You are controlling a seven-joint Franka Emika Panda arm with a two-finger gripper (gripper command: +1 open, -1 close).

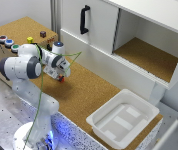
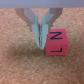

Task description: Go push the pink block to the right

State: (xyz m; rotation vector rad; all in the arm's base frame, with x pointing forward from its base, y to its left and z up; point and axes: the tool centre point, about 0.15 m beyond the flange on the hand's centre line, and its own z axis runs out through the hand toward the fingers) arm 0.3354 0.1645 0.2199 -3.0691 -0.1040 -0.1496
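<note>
End effector (image 2: 39,42): grey two-fingered tool at the tip of the white Franka arm (image 1: 25,67), low over the cork-topped counter (image 1: 84,92). In the wrist view the two fingers sit pressed together at the tips, no gap between them, nothing held. Closed and empty.

Small pink cube (image 2: 55,42), reddish-pink, with dark letter-like marks on its faces: on the cork just beside the closed fingertips, one edge at or very near contact with them; cannot tell whether they truly touch. In the exterior view the cube shows only as a small red speck (image 1: 62,78) under the tool, toward the exterior view's left part of the counter.

Left to right in the exterior view:
- Raised cork-topped box (image 1: 19,31) at far left, carrying round buttons in a row: a red one, a blue one (image 1: 8,43), a green one (image 1: 15,48). A small dark maroon knob (image 1: 43,34) stands near a small yellow block.
- Arm base on a perforated metal plate (image 1: 4,107), lower left; a thin green cable (image 1: 39,105) runs along the arm.
- White cabinet (image 1: 99,30) behind the counter, with a black vertical handle (image 1: 84,19) on its closed door.
- Open compartment (image 1: 149,55) of the cabinet, cork-floored, toward the right.
- White plastic rectangular tray (image 1: 123,136), on the counter at lower right, well apart from the cube.
</note>
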